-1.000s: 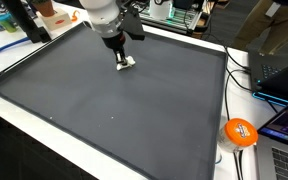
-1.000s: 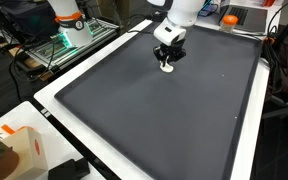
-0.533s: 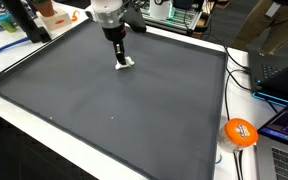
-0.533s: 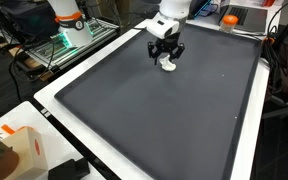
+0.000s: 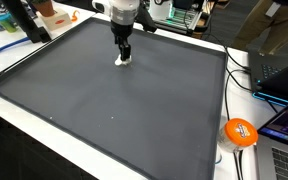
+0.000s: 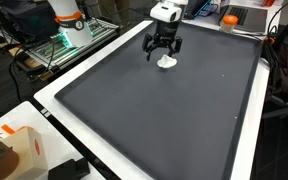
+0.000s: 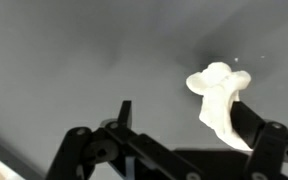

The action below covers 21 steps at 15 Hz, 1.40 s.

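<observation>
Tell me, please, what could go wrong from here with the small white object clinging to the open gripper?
1. In the wrist view the small white object lies off-centre, right beside one finger, so a sideways move of the gripper could knock it or drag it across the dark mat.
2. If the open jaws closed here, they might pinch only its edge and flick it away, since it looks small and irregular.

Obj count: 1 wht lump (image 6: 166, 63), 1 dk mat (image 6: 134, 115), 1 orange jar lid (image 5: 240, 131), 1 pincer (image 6: 164, 50).
</observation>
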Motion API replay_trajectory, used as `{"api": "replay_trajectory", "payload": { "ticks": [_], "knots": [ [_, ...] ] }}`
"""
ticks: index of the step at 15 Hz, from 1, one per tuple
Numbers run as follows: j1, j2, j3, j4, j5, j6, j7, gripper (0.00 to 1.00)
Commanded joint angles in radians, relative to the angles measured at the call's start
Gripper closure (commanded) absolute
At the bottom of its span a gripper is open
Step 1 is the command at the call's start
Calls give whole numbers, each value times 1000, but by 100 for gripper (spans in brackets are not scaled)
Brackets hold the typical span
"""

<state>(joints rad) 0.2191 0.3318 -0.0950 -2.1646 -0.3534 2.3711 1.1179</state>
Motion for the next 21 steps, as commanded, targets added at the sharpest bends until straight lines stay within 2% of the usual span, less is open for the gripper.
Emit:
{"api": "replay_trajectory", "payload": {
  "ticks": [1,5,8,10,13,16,18,20,21],
  "knots": [
    [49,-3,-16,-12,-181,-71,99,1],
    [13,55,59,-2,-103,-5,13,0],
    [-2,75,77,-13,-48,70,-25,0],
    [-20,33,81,-47,9,143,-62,0],
    [-35,-89,75,-118,61,179,-122,0],
    [-45,-211,84,-182,47,268,-237,0],
    [-52,-232,95,-139,67,248,-311,0],
    [-56,-240,112,-46,90,139,-395,0],
    [-55,-241,120,12,104,40,-438,0]
  ]
}}
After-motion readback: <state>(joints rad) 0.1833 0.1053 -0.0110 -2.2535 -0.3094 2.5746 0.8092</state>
